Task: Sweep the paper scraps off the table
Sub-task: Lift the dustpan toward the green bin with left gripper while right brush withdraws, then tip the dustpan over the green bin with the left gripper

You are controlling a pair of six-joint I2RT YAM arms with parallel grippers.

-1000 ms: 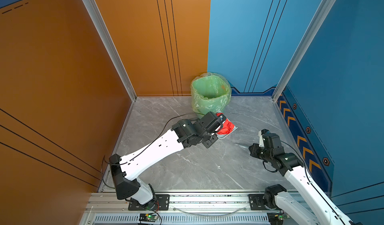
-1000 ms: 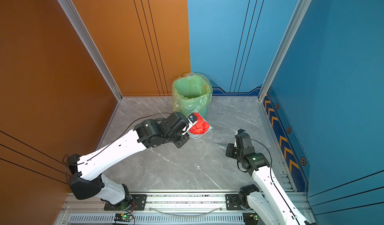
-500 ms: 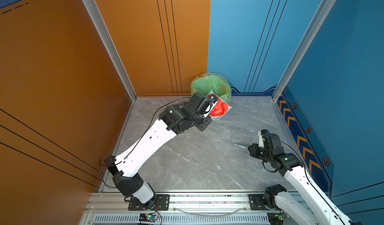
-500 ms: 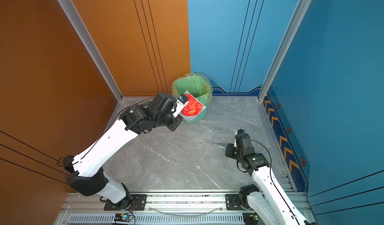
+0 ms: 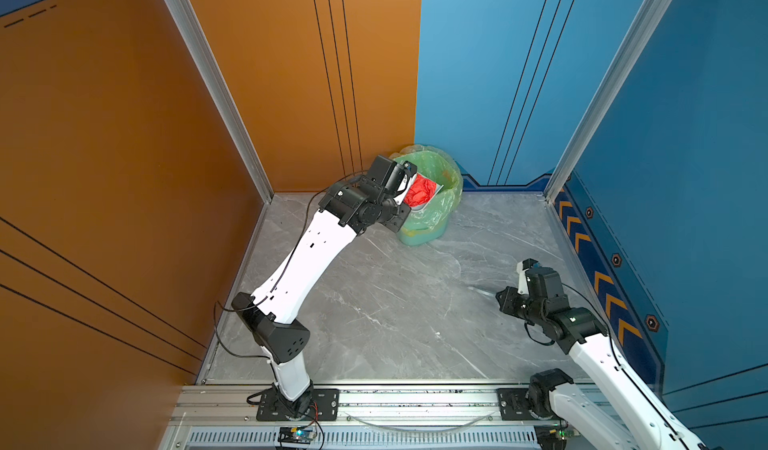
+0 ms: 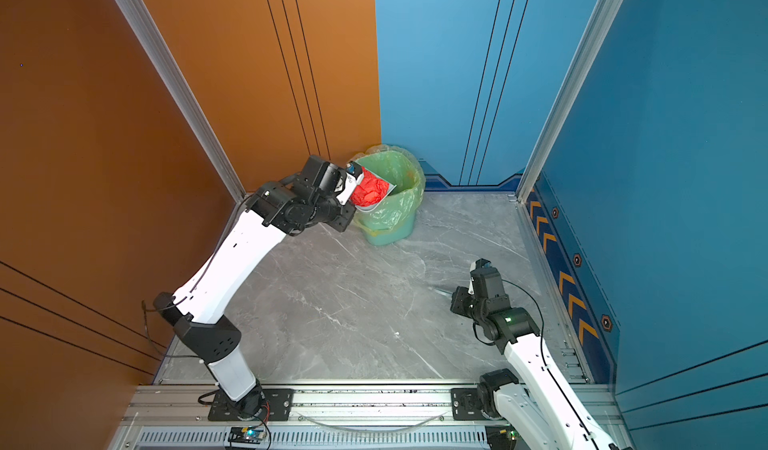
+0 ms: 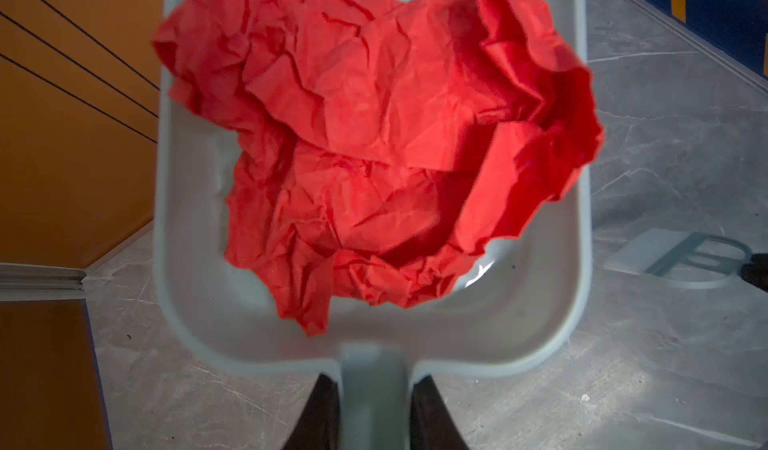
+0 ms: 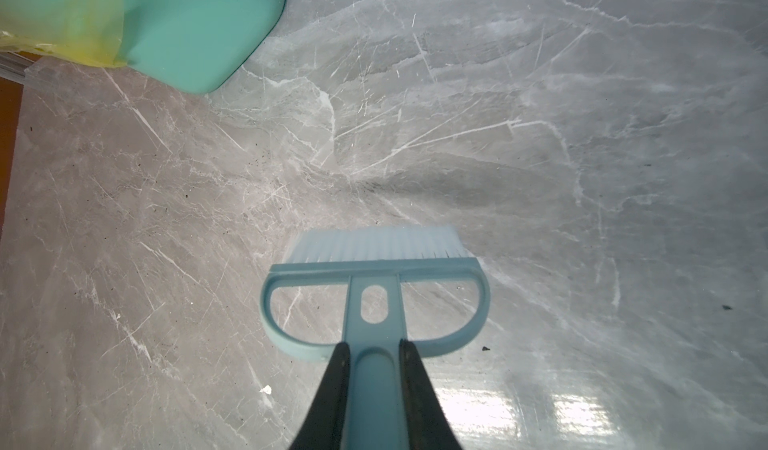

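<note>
Spreading bare of wads beneath both grippers, the table [image 5: 395,302] looks nearly finished. The lined bin [image 5: 432,215] stands just ahead of the left gripper [image 7: 374,389], whose fingers [image 7: 320,419] clamp the dustpan [image 7: 191,227] handle, its lip over the bin's mouth. The red paper wad [image 7: 374,136] lies in the pan beyond those fingers, not yet tipped out. Well clear, the right gripper [image 8: 374,356] pinches the brush [image 8: 374,269] handle, bristles ahead. Only small dark and white flecks [image 8: 266,389] remain nearby.
</note>
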